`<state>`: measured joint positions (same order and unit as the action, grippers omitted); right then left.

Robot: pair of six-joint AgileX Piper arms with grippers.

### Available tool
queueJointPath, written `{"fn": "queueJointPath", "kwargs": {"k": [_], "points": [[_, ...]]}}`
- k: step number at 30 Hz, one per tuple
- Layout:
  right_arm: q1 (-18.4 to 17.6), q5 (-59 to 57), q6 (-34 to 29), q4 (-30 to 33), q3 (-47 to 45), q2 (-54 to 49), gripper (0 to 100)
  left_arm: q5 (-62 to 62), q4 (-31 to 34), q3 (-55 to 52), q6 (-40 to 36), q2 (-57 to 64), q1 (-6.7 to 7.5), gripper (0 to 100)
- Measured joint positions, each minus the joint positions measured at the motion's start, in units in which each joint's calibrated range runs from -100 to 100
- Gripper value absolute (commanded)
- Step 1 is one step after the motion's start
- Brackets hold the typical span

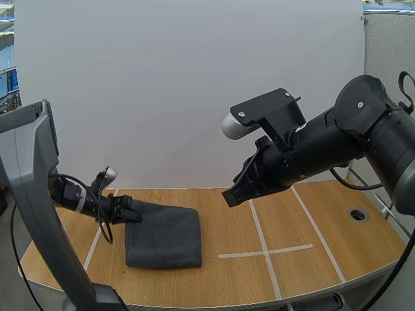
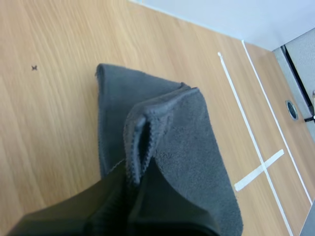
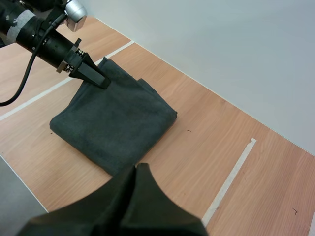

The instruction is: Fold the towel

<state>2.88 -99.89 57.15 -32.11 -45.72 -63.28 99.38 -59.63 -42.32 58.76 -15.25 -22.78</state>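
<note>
A dark grey towel [image 1: 164, 236] lies folded into a thick square on the left half of the wooden table [image 1: 227, 278]. My left gripper [image 1: 135, 214] is at the towel's far-left corner, shut on a raised fold of the towel's edge [image 2: 140, 140]. From the right wrist view the left gripper [image 3: 101, 80] pinches the towel [image 3: 114, 122] at its far corner. My right gripper [image 1: 235, 192] hangs high above the table's middle, its fingers [image 3: 138, 187] lying together as one dark wedge with nothing in them.
White tape lines [image 1: 264, 251] form a cross on the table right of the towel. A round cable hole [image 1: 358, 214] sits near the right edge. A white wall panel stands behind the table.
</note>
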Motion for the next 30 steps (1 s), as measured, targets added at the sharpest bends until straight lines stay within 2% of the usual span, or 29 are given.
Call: {"fn": "queueJointPath", "kwargs": {"k": [4, 12, 15, 22, 30], "points": [[0.0, 0.0, 0.0, 0.0, 0.0, 0.0, 0, 0.0, -0.44, 0.13, -1.37, 1.35, 0.77, 0], [0.0, 0.0, 0.0, 0.49, 0.0, 0.0, 0, -0.31, -0.75, 3.5, -4.78, 1.33, 6.75, 0], [0.0, 0.0, 0.0, 0.77, 0.0, 0.0, 0, -0.31, -1.92, 5.01, -5.86, 1.33, 8.22, 0], [0.0, 0.0, 0.0, 1.81, 0.0, 0.0, 0, -0.13, -2.39, 7.35, -7.63, 1.21, 9.31, 0], [0.0, 0.0, 0.0, 1.81, 0.0, 0.0, 0, -0.3, -2.52, 7.5, -8.13, -6.79, 9.31, 0]]}}
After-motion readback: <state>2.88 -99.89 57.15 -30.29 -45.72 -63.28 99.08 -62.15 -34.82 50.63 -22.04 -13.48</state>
